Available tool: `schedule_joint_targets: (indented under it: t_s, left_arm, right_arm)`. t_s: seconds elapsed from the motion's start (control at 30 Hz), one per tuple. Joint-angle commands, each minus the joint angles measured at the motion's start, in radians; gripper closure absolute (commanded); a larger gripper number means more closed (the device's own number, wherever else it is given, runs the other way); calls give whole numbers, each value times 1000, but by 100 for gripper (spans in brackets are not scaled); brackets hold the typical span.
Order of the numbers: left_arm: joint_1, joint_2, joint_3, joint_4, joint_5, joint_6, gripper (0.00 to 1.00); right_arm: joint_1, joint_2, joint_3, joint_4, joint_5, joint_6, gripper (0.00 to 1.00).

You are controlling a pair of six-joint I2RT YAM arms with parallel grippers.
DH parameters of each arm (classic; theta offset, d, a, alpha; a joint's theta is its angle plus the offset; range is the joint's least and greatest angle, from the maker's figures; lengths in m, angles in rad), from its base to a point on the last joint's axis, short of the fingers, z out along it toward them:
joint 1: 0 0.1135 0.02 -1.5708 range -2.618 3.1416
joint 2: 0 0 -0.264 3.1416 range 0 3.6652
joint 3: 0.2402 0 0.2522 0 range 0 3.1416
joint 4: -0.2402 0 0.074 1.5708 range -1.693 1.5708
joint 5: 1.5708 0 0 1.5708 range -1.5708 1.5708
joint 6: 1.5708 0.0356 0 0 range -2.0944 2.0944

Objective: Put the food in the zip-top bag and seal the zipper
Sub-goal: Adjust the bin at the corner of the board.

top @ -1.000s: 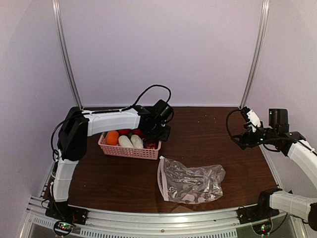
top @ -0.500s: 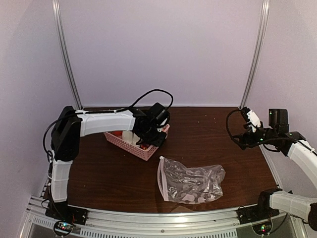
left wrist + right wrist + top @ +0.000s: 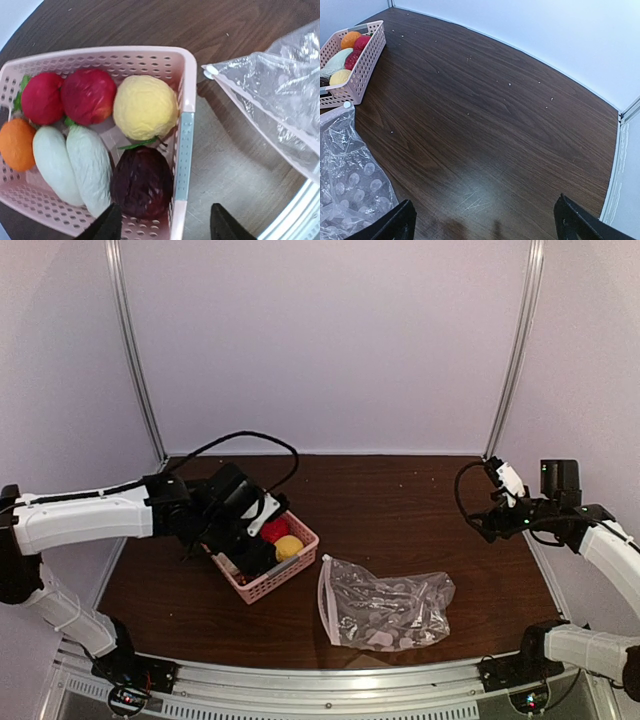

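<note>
The food lies in a pink basket [image 3: 189,75]: a yellow ball [image 3: 145,106], two red pieces [image 3: 89,96], an orange one [image 3: 16,144], whitish-green pieces [image 3: 90,167] and a dark purple one [image 3: 142,182]. My left gripper [image 3: 165,227] is open, its jaws astride the basket's wall nearest the bag, touching nothing. The zip-top bag [image 3: 385,605] lies flat and crinkled just right of the basket [image 3: 262,587], its zipper [image 3: 324,600] along the edge facing the basket. My right gripper [image 3: 487,520] hangs open and empty over bare table at the far right.
The dark wooden table [image 3: 495,110] stretches between the bag and the right arm. A metal rail [image 3: 300,680] runs along the near edge, and frame posts [image 3: 515,350] stand at the back corners. The bag's corner [image 3: 345,170] shows in the right wrist view.
The left arm swung back toward its base, pulling the basket nearer, turned, close to the bag. Its jaws closed on the wall, then opened. The right arm stayed still.
</note>
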Motion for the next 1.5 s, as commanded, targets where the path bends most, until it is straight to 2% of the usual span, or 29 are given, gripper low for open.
schedule_joint_targets:
  t_s: [0.0,0.03,0.1,0.17,0.33,0.5,0.83,1.0,1.3,1.4,1.47]
  left_arm:
    - [2,-151,-60,-10,-122,-177,30]
    - [12,-163,-60,-43,-209,-272,27]
    - [37,-166,-55,-130,-349,-480,29]
    - [56,-165,-64,-171,-409,-636,29]
    - [105,-130,-115,-127,-397,-814,35]
    - [157,-85,-136,-79,-390,-888,44]
    - [268,4,-169,-1,-330,-908,55]
    - [307,51,-184,92,-283,-858,70]
    - [312,120,-101,146,-403,-664,94]
    - [329,155,-61,147,-443,-587,100]
    - [354,171,-40,164,-432,-517,100]
  right_arm:
    - [7,4,5,-11,-13,-3,3]
    - [7,3,5,-11,-15,-4,3]
    - [7,1,5,-12,-17,-1,3]
    - [8,0,5,-13,-19,0,3]
    - [7,-8,4,-16,-22,3,3]
    - [8,-15,2,-15,-16,-1,3]
    - [7,-1,2,-18,-14,-11,3]
    - [8,4,4,-21,-10,-15,3]
    - [7,7,5,-23,-11,-16,3]
    - [8,12,6,-23,-18,-13,3]
    - [7,10,5,-23,-18,-12,3]
